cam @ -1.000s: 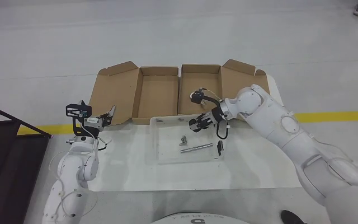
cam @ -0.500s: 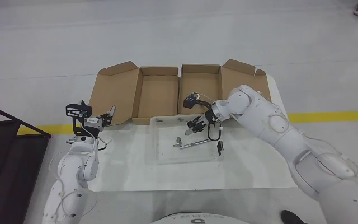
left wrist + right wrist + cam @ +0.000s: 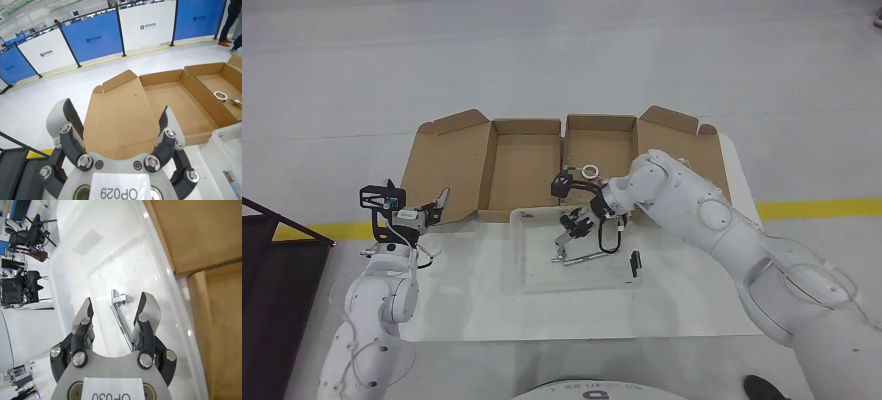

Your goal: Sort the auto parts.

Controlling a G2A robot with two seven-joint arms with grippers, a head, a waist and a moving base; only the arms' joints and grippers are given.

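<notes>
Right wrist view looks down past the right gripper (image 3: 116,298) into the clear tray (image 3: 62,256), where a metal rod (image 3: 121,321) and a separate small bracket lie on the floor. The fingers are spread wide with nothing between the pads, and the rod runs between them, the bracket just beyond the fingertips. That straddling pose looks chosen so that closing would pinch the thin shaft across its width; I cannot tell whether the tips already touch the tray floor. In the top view this right gripper (image 3: 572,225) hangs over the tray's near-box side, the rod (image 3: 582,259) just beneath it and a small black part (image 3: 634,263) farther off in the same tray. A white ring (image 3: 590,171) lies in the right cardboard box (image 3: 607,135) beyond the gripper, probably sorted there. The left gripper (image 3: 117,108) is wide open too, holding nothing, parked above the counter (image 3: 472,290) with the left cardboard box (image 3: 170,98) ahead of it, likely waiting out of the way.
</notes>
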